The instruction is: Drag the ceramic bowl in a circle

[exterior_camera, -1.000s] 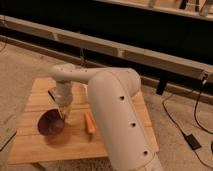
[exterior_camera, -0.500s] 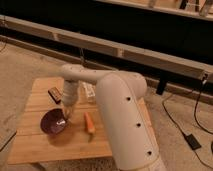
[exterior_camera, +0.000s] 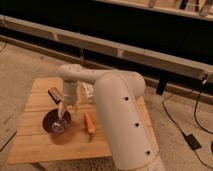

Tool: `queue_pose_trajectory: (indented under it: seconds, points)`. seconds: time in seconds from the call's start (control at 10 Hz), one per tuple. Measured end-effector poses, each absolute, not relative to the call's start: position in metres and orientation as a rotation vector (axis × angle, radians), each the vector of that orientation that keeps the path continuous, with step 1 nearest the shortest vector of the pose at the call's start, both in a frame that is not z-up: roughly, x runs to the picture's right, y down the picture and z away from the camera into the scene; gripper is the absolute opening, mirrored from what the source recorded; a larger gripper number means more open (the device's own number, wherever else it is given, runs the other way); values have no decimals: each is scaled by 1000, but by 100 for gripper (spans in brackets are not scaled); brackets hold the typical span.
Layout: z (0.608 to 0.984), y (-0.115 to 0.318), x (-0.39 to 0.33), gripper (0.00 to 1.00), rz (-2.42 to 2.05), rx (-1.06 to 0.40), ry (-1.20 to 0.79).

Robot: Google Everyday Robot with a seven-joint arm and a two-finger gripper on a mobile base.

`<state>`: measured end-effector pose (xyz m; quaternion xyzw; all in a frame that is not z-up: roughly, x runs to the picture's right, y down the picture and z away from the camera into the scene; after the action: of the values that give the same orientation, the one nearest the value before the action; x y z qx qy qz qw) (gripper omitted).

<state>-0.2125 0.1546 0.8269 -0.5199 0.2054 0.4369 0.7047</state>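
The ceramic bowl [exterior_camera: 55, 121] is round, glossy and dark purple, sitting on the wooden table [exterior_camera: 35, 141] left of centre. My gripper [exterior_camera: 62, 114] hangs from the white arm [exterior_camera: 117, 110] and reaches down onto the bowl's right rim and inside. An orange carrot [exterior_camera: 89, 122] lies just right of the bowl, apart from it.
A small dark packet [exterior_camera: 54, 93] lies at the back of the table behind the bowl. A pale object [exterior_camera: 89, 92] stands beside the arm at the back. The table's edges are near on every side. Cables [exterior_camera: 192, 140] run over the floor at right.
The gripper and the bowl have hardly moved.
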Motion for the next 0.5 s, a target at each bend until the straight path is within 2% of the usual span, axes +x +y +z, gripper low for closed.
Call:
queue_pose_trajectory:
  seconds: [0.5]
  points:
    - [817,133,-212,80,1038,-1168,420]
